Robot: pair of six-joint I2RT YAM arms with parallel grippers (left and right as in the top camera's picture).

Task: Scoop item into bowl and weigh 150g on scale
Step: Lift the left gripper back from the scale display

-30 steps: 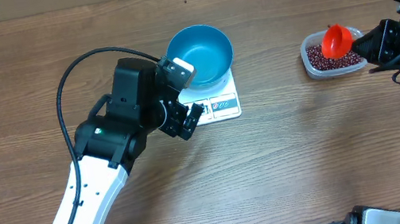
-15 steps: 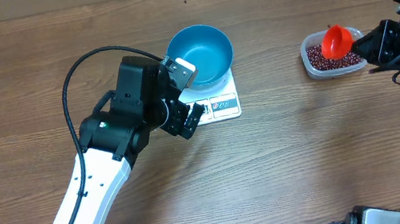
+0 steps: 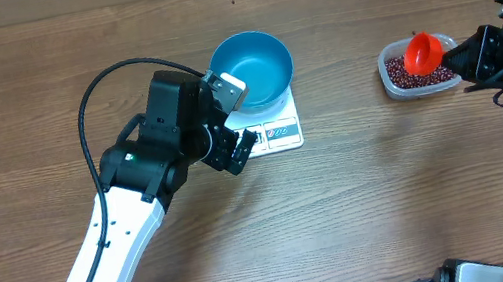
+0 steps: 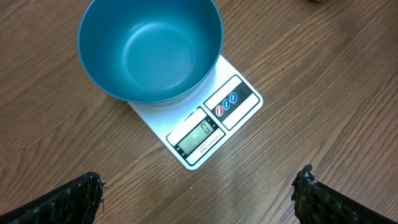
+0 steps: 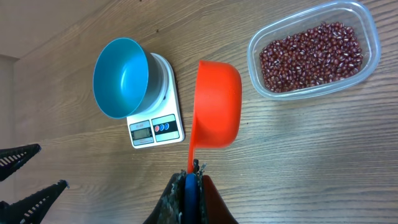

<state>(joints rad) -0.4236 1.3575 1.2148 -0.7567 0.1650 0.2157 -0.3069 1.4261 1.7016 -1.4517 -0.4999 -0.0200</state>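
Note:
The empty blue bowl (image 3: 255, 67) stands on the white scale (image 3: 277, 132) near the table's middle. My left gripper (image 3: 237, 116) hovers open at the scale's left edge, nothing between its fingers. Its wrist view looks down on the bowl (image 4: 152, 53) and the scale (image 4: 227, 106), with the left gripper (image 4: 199, 186) spread wide over bare wood. The dark red beans (image 3: 419, 79) lie in a clear tub at the right. My right gripper (image 5: 191, 177) is shut on the blue handle of the orange scoop (image 5: 217, 102), which hangs over the tub (image 3: 422, 53). The scoop's inside is hidden in the wrist view.
The clear plastic tub (image 5: 367, 25) sits near the right edge of the wooden table (image 3: 392, 200). A black cable (image 3: 96, 85) loops above the left arm. The scale's display (image 4: 199, 135) is lit.
The left arm's body shifted slightly to the right early on. Both grippers, the scoop and the bowl stay where they were.

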